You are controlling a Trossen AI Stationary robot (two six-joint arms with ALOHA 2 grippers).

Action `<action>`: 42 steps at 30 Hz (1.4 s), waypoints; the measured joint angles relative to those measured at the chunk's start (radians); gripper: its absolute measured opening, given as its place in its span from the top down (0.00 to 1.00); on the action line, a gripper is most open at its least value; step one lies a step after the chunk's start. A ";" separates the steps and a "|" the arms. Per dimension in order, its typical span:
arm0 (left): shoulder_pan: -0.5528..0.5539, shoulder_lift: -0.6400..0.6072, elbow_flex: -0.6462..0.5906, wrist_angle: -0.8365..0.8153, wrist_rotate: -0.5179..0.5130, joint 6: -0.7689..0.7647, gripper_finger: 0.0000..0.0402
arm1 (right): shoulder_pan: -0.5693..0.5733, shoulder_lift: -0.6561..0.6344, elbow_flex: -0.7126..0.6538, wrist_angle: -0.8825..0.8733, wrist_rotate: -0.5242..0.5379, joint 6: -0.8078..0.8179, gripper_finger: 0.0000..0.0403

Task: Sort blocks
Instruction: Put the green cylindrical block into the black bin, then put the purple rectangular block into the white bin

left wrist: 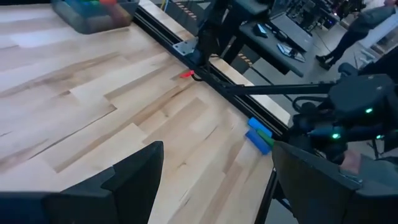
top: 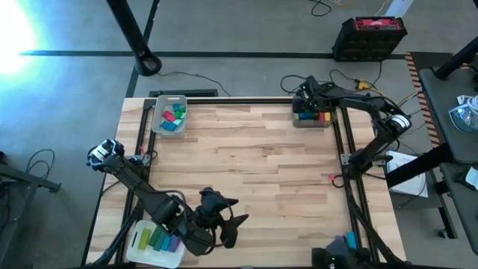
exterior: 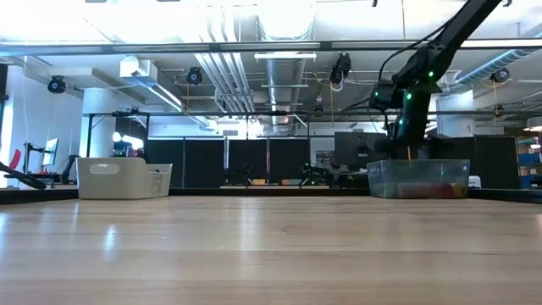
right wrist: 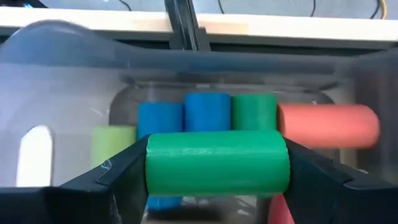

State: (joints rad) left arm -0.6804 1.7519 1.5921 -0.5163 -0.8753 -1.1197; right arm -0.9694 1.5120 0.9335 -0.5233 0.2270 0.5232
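My right gripper (top: 307,96) hangs over the clear tray (top: 312,119) at the table's far right and is shut on a green bar (right wrist: 217,170). Below the bar, blue (right wrist: 207,112), green (right wrist: 254,112), red (right wrist: 326,124) and pale green (right wrist: 113,143) blocks lie in that tray. My left gripper (top: 226,218) stands open over the table's near edge with nothing between its fingers (left wrist: 127,183). A blue and a green block (left wrist: 260,134) lie by the near right rail. My right gripper pinches the green bar between its two fingers, one finger on each end (right wrist: 150,172). The fingers come from above, pointing down into the clear tray. The bar lies level above the blocks in the tray; whether it touches them, I cannot tell.
A grey tray (top: 169,113) with teal, green and red blocks stands at the far left. Another tray (top: 157,240) with yellow, green and purple blocks sits at the near left beside my left arm. Black rails (top: 345,161) frame the wooden tabletop.
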 joint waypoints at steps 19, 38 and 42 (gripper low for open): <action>-0.003 -0.014 0.000 -0.033 -0.007 0.030 0.29 | 0.067 -0.135 0.028 -0.036 0.063 0.054 0.09; -0.036 -0.021 0.001 -0.046 0.093 0.365 0.29 | 1.394 -0.469 -0.083 -0.403 0.238 1.101 0.09; -0.031 -0.021 0.001 -0.016 0.196 0.460 0.29 | 1.579 -0.360 -0.069 -0.390 -0.059 1.166 0.09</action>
State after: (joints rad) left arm -0.7113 1.7306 1.5929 -0.5327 -0.6792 -0.6593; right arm 0.6097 1.1518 0.8647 -0.9136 0.1678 1.6888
